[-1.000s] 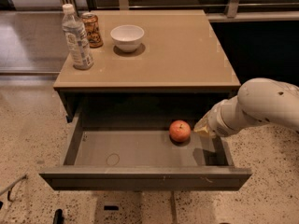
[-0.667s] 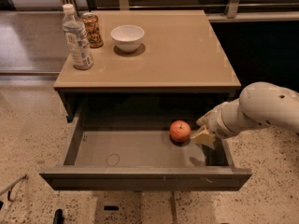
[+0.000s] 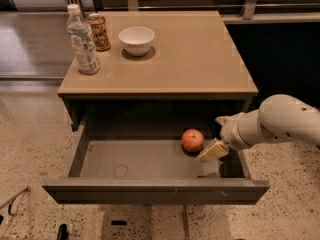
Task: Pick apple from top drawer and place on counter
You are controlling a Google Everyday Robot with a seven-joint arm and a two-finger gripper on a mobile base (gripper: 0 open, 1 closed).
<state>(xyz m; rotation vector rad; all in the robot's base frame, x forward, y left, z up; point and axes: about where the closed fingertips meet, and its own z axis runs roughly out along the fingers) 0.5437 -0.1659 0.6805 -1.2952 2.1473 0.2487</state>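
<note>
The red-orange apple [image 3: 192, 140] lies on the floor of the open top drawer [image 3: 150, 159], right of its middle. A faint ring mark shows on the drawer floor at the left. My gripper [image 3: 212, 150] reaches into the drawer from the right on a white arm, just right of the apple and very close to it. One pale finger [image 3: 214, 151] points down-left beside the apple. The tan counter [image 3: 195, 59] lies above the drawer.
On the counter's back left stand a water bottle [image 3: 82, 40], a brown can [image 3: 99, 31] and a white bowl [image 3: 136, 39]. Speckled terrazzo floor surrounds the cabinet. A dark wall lies at the right.
The gripper has shifted slightly toward the apple inside the drawer. The apple has not moved.
</note>
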